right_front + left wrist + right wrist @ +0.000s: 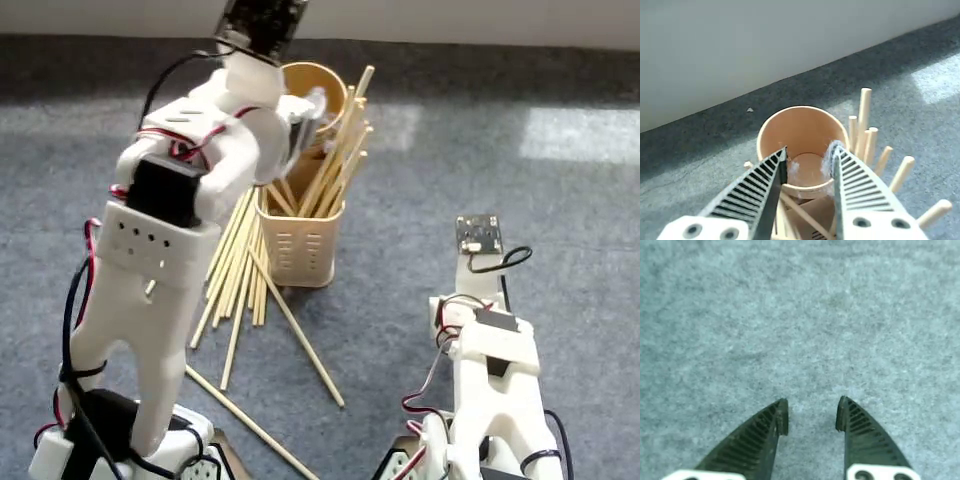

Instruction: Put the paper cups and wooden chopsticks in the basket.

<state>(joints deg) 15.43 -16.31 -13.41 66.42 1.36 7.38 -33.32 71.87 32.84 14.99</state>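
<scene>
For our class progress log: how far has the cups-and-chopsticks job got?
Done: one paper cup and several chopsticks stand in the basket. In hand: nothing; the left gripper hangs open above the cup, the right gripper open over carpet. Left: a pile of loose chopsticks beside the basket.

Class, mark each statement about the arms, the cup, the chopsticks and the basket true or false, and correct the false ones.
1. The paper cup stands in the basket. True.
2. Every chopstick is in the basket. False: several chopsticks lie on the carpet beside it.
3. The right pincer grips a chopstick. False: the right pincer is open over bare carpet.
4. The left pincer is open, right at the cup. True.
</scene>
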